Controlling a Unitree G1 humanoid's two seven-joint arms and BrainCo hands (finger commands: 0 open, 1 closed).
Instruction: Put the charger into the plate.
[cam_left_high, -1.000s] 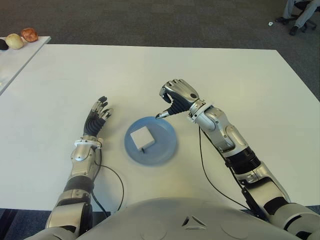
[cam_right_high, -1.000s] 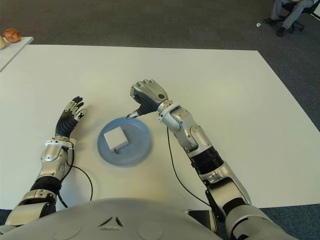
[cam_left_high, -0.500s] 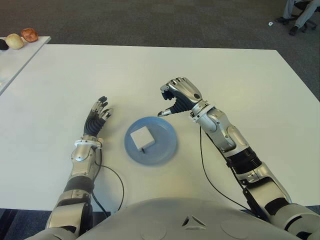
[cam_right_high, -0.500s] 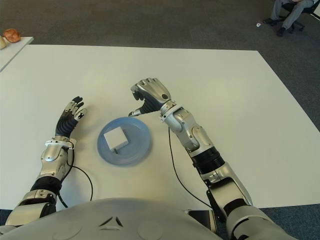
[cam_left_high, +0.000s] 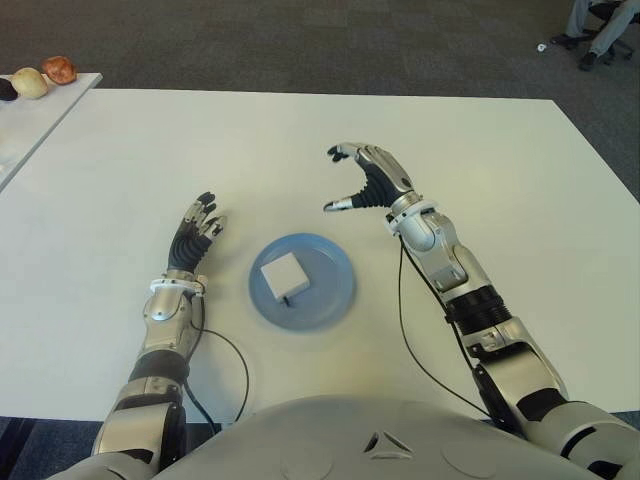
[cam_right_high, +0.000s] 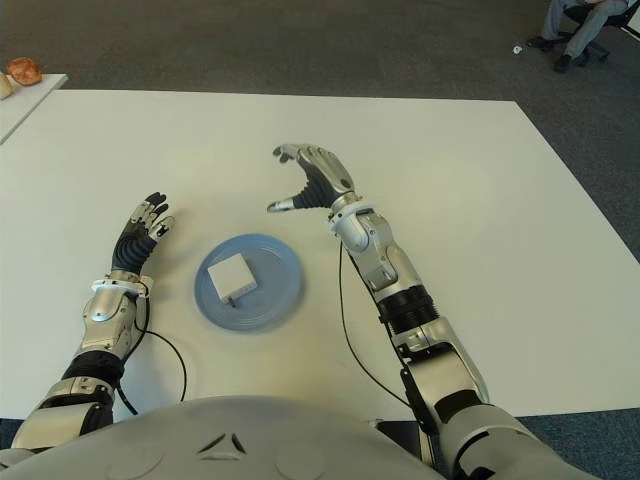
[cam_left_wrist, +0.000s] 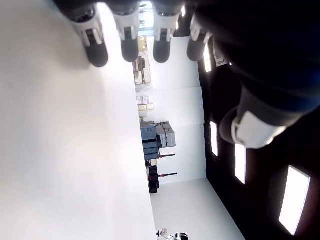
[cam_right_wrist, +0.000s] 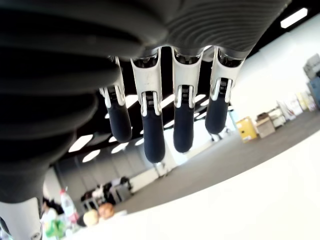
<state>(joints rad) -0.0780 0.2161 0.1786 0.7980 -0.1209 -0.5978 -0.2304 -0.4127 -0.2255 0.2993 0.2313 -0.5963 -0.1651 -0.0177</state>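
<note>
charger-wise, the wide white rectangular table (cam_left_high: 480, 150) carries a round pale-blue plate (cam_left_high: 330, 295) with the small white square charger (cam_left_high: 282, 273) lying inside it. right hand (cam_left_high: 372, 180) hovers beyond the plate, fingers (cam_right_wrist: 152, 127) released and holding nothing; left hand (cam_left_high: 193, 235) shows left of the plate, fingers spread.

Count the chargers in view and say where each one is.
1. The white charger lies in the blue plate on the table, between the open left hand and open right hand. Neither hand hides another.
</note>
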